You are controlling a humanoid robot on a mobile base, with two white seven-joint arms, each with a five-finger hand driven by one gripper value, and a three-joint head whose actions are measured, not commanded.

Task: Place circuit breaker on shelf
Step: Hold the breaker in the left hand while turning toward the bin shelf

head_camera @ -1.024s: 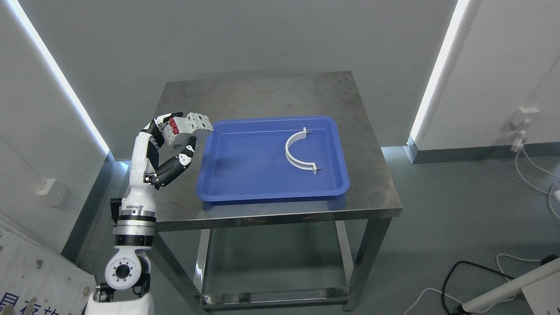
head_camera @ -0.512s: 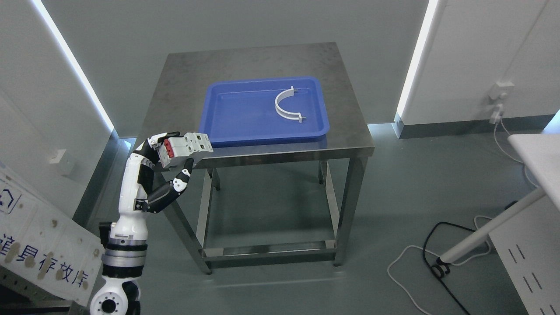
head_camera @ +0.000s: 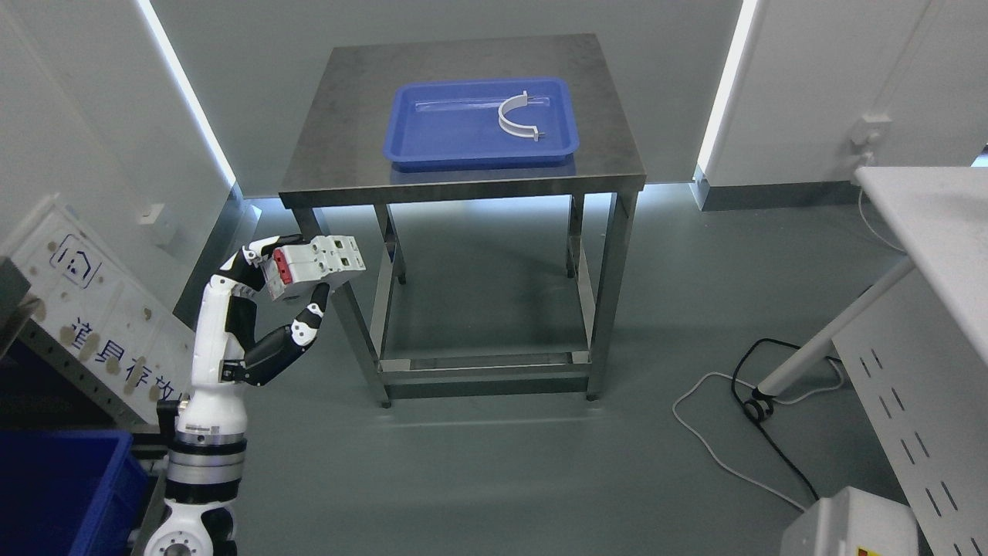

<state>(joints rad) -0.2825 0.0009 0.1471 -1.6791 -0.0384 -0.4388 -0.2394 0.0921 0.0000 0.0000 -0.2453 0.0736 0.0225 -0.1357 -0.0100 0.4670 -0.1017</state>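
Circuit breaker [head_camera: 315, 265] — white with a red face — held in the air by the left hand [head_camera: 270, 286], fingers curled around it, near the left front leg of the steel table [head_camera: 351, 147]. On the far tabletop: a blue tray [head_camera: 432, 147] containing a white curved bracket [head_camera: 515, 117]. Lower left — a blue bin [head_camera: 62, 486].

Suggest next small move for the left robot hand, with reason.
Probably keep turning left and carry the circuit breaker toward the metal rack at the lower left. The left robot hand grips it in mid-air, clear of the steel table, and nothing shows it placed yet.
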